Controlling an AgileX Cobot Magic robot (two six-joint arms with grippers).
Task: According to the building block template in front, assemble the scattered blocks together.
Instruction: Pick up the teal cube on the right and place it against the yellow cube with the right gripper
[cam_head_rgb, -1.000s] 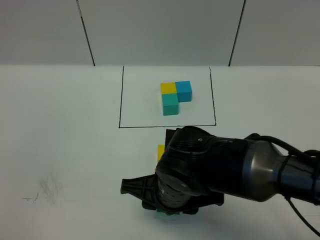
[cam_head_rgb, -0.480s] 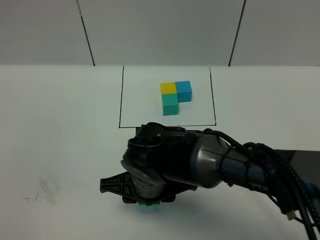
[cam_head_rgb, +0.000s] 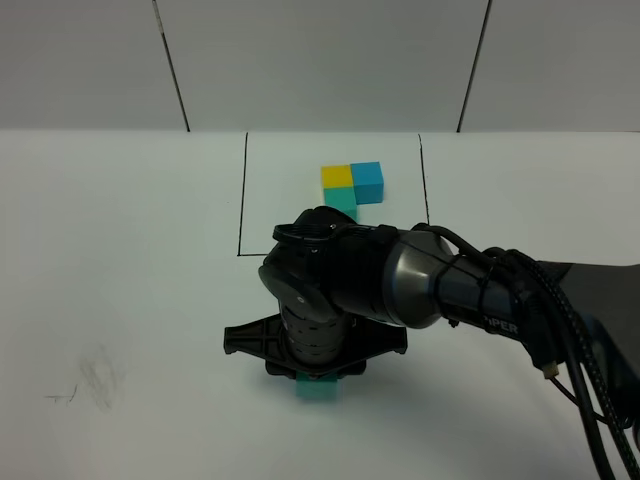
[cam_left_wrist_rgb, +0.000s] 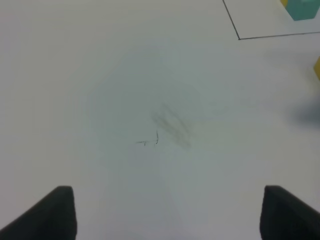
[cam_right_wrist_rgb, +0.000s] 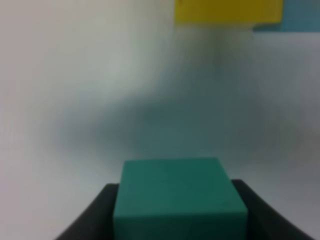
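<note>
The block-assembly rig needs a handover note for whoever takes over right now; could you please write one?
Right gripper: jaws shut on the loose teal-green cube, carried near the front of the white table.
Left gripper: jaws open, empty, over bare table by a faint scuff mark.
The L-shaped template of joined yellow, blue and teal-green cubes sits in its black-outlined rectangle, partly hidden by the right arm.
Loose yellow cube and loose blue cube lie ahead of the held cube, side by side; whether they touch is unclear.
Done: teal-green cube picked up.
Left: set it against the yellow cube to match the template.
</note>
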